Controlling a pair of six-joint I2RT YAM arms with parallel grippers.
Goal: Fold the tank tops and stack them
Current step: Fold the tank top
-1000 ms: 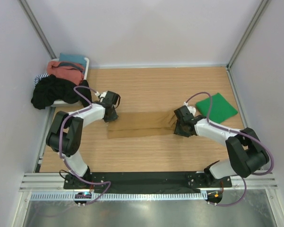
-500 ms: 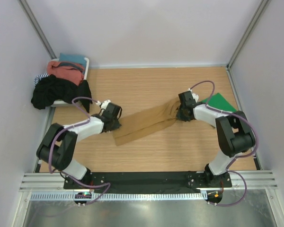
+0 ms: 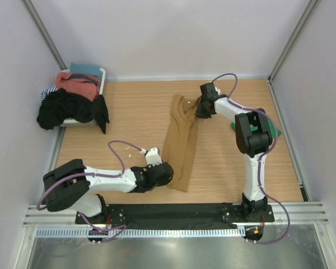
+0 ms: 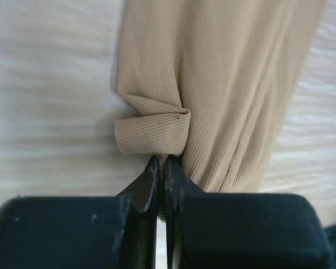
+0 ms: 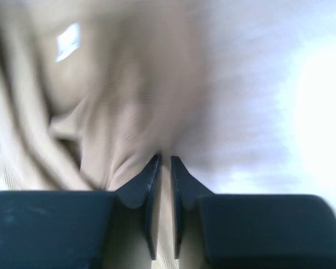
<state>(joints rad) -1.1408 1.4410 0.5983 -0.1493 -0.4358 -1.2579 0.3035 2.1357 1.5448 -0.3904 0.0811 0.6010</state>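
The tan tank top [image 3: 182, 143] is drawn out into a long narrow strip running from the far middle of the table toward the near edge. My left gripper [image 3: 168, 174] is shut on its near end; in the left wrist view the jaws [image 4: 161, 163] pinch a rolled hem of ribbed tan cloth [image 4: 213, 84]. My right gripper [image 3: 201, 110] holds the far end. Its wrist view is blurred, with tan cloth [image 5: 117, 123] caught between nearly closed jaws [image 5: 165, 162]. Only slivers of the folded green tank top [image 3: 276, 133] show behind the right arm.
A white bin [image 3: 102, 75] at the back left corner holds a heap of black, rust and teal clothes [image 3: 70, 103] spilling over its edge. Side walls and metal frame posts close in the table. The black base rail [image 3: 173, 213] runs along the near edge.
The tan tank top lay left to right; now it runs far to near. My left gripper swept toward the near edge, my right toward the far side, both closed on the cloth.
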